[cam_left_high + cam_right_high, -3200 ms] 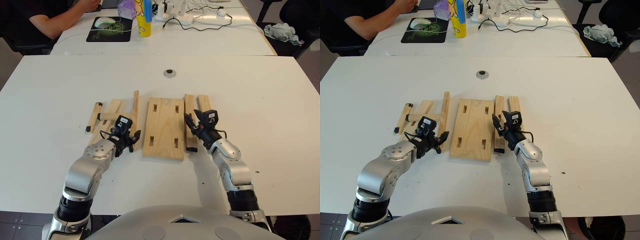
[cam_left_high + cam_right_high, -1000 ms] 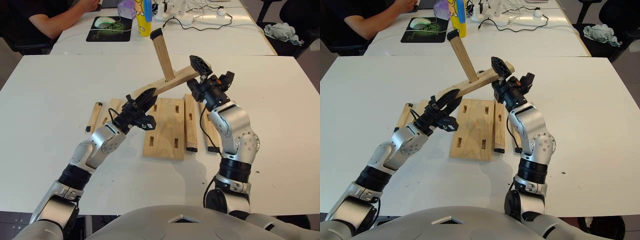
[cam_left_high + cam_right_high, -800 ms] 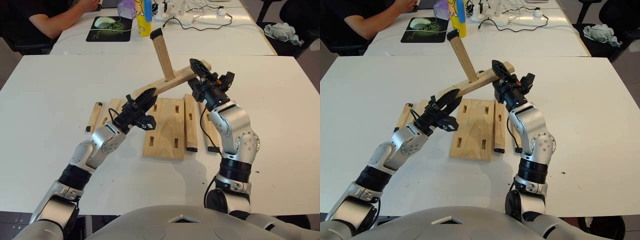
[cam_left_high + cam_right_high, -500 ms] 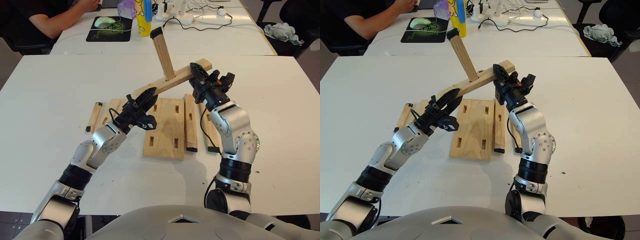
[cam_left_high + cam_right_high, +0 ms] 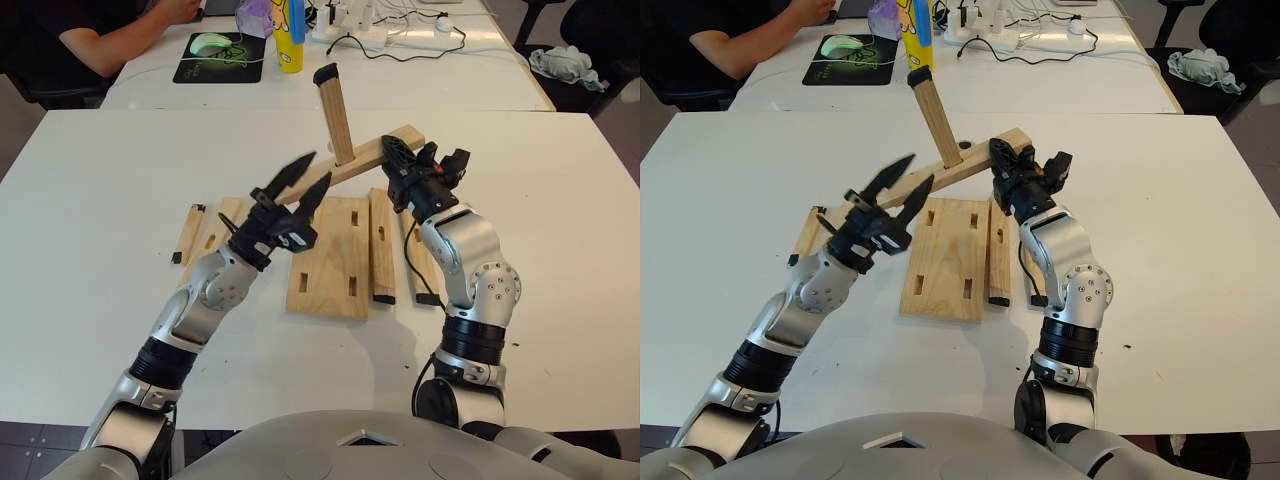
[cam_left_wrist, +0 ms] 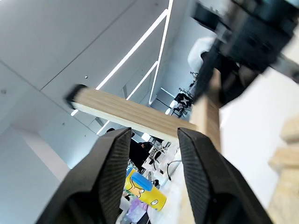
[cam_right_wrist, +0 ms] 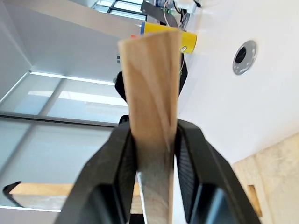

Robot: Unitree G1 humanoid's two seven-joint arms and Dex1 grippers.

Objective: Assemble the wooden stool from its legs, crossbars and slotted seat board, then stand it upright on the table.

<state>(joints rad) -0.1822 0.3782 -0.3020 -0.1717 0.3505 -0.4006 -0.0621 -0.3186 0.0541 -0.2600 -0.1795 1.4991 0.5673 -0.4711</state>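
My right gripper (image 5: 397,163) is shut on the upper end of a wooden leg (image 5: 350,167), held slanting above the table; the right wrist view shows its fingers (image 7: 113,172) clamping that leg (image 7: 152,93). A crossbar (image 5: 335,112) sticks up from the leg's middle. My left gripper (image 5: 309,175) is open at the leg's lower end, its fingers (image 6: 111,182) spread apart with the crossbar (image 6: 126,112) beyond them. The slotted seat board (image 5: 330,258) lies flat below. Two more legs (image 5: 379,245) lie along its right side, and loose pieces (image 5: 190,232) lie on its left.
A round grommet (image 5: 964,147) sits in the table behind the parts. The desk beyond holds a yellow bottle (image 5: 289,40), a mouse pad (image 5: 214,57) and cables. A cloth (image 5: 565,62) lies at the back right. Bare white table (image 5: 560,220) spreads on both sides.
My left gripper has opened and let go of the leg's lower end. The right gripper keeps hold, and the crossbar now stands a little more upright and further right.
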